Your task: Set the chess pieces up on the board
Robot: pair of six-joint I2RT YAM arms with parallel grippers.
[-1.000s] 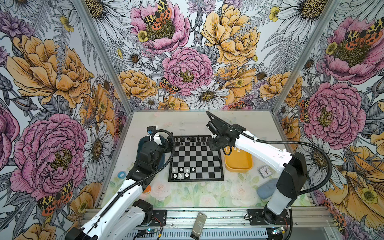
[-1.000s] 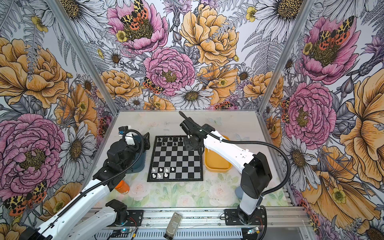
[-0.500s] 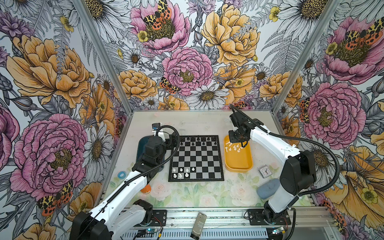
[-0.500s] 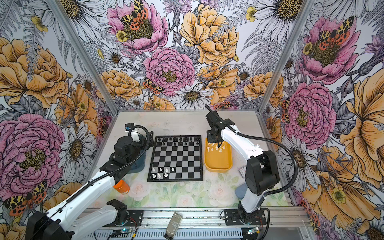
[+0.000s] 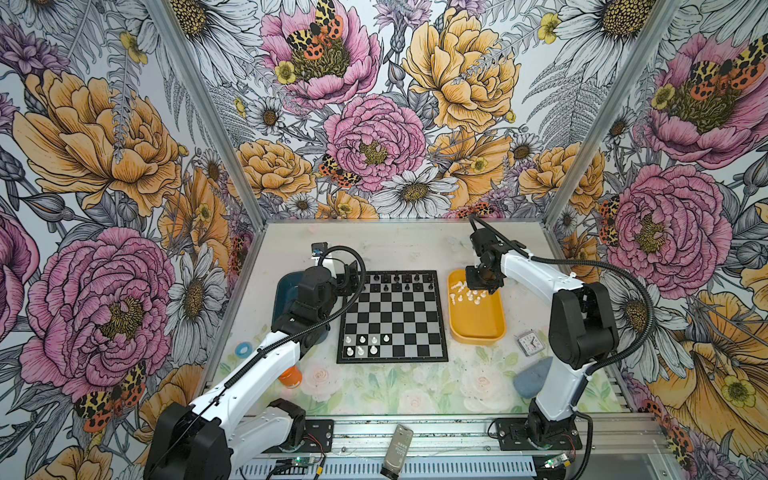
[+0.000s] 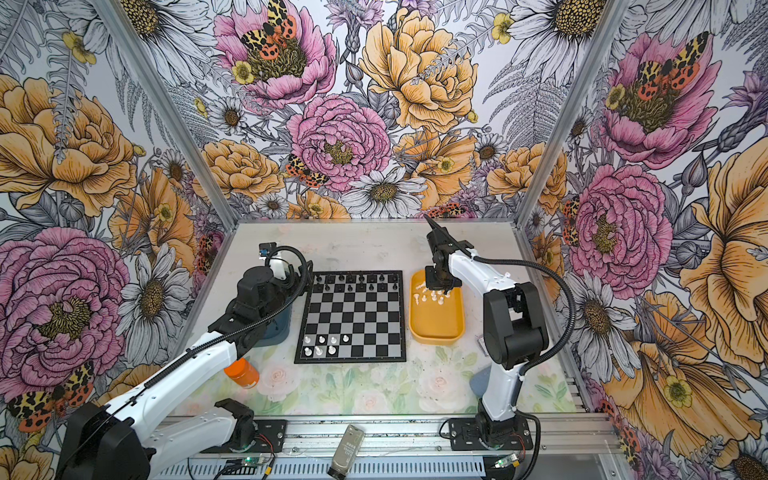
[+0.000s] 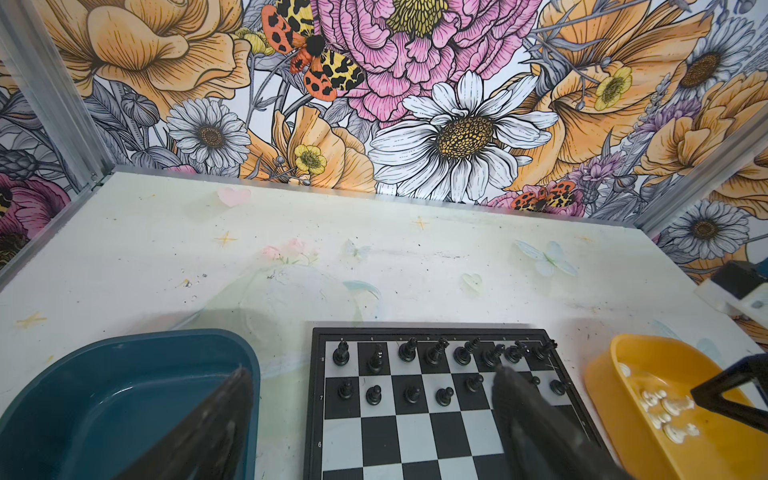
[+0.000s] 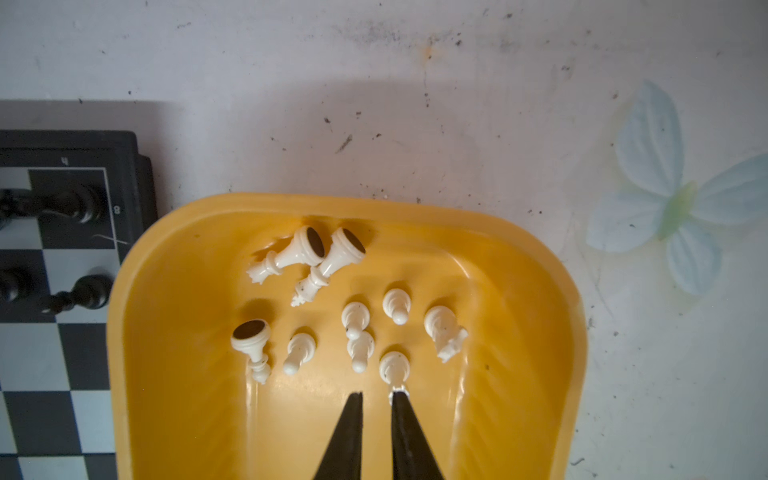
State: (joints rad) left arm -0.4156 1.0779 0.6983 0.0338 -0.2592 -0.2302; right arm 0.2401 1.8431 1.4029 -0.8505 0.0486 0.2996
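The board point(image 5: 392, 320) point(image 6: 351, 320) lies mid-table. Several white chess pieces point(image 5: 365, 345) point(image 6: 322, 345) stand at its near left corner, and black pieces point(image 5: 399, 282) fill its two far rows. More white chess pieces point(image 8: 357, 328) point(image 5: 467, 295) lie loose in the far end of the yellow tray point(image 8: 166, 299) point(image 5: 478, 328). My right gripper point(image 8: 377, 395) point(image 5: 478, 286) point(image 6: 440, 286) hangs low in that tray, open by a narrow gap with nothing between its fingers. One white piece point(image 8: 394, 368) is near the tip of one finger. My left gripper point(image 7: 371, 369) point(image 5: 353, 278) is wide open and empty over the board's far left corner.
A dark blue tray point(image 5: 282, 291) point(image 7: 104, 395) sits left of the board under my left arm. An orange bottle point(image 5: 289, 376) and a blue ring point(image 5: 243, 350) lie near left. A small clock point(image 5: 527, 344) and a grey-blue pad point(image 5: 530, 378) lie near right.
My right arm swung right from the board's far right edge to the yellow tray and dropped into it, its jaws narrowing. My left arm shifted slightly toward the back, still open.
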